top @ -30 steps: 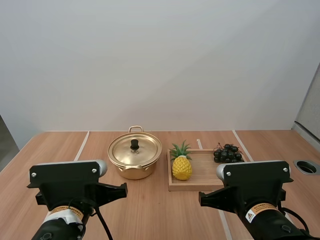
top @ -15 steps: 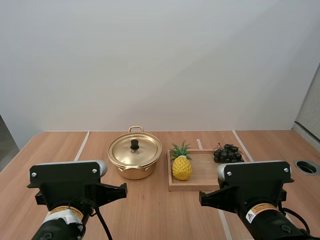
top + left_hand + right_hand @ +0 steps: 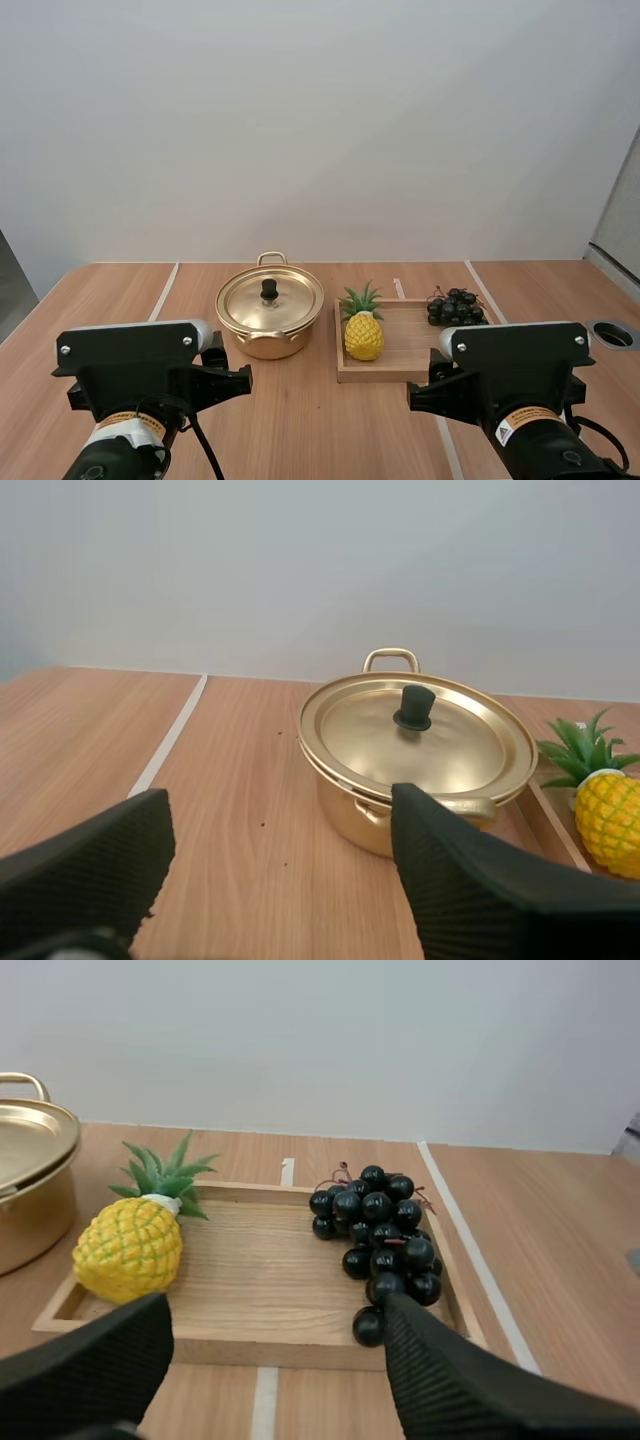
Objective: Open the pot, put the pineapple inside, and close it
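The left pincer [image 3: 280,820] and right pincer [image 3: 277,1315] are both wide open, holding nothing. The pot [image 3: 268,340] is closed; the pineapple [image 3: 363,333] lies on the tray [image 3: 405,342] just beside the pot. Better to centre the left pincer over the lid knob [image 3: 414,706], then lift straight up.

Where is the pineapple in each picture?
High view: the pineapple is on the wooden tray, at the end nearest the gold pot.
Left wrist view: the pineapple is just beside the pot.
Right wrist view: the pineapple is on the tray, between the pot and the grapes.
Shared landmark: the gold pot next to it.
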